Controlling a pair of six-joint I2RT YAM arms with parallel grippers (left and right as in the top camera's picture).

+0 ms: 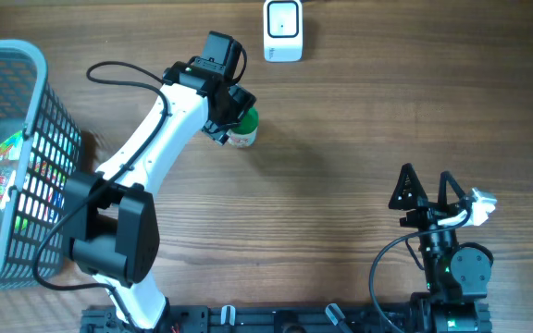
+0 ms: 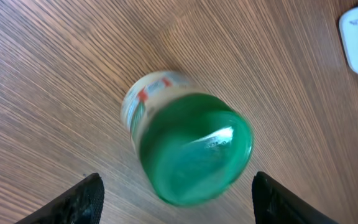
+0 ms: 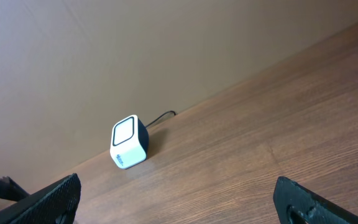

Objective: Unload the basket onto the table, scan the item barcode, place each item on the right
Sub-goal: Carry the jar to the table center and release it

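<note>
The left fingers (image 2: pixel 79 202) stand released above the green-lidded jar (image 2: pixel 191 149) on the surface (image 1: pixel 340 139), not touching it, while the right fingers (image 3: pixel 48 199) gape wide, facing the scanner (image 3: pixel 129 142).

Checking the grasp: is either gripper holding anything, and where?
Nothing held. Left gripper stands open above the green-lidded jar, clear of it; right gripper empty.

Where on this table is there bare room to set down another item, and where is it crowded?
Free: the wide bare wood of the table between the jar and the right gripper, and the stretch right of the scanner. Crowded: the left side, where the basket and the left arm stand close together.
</note>
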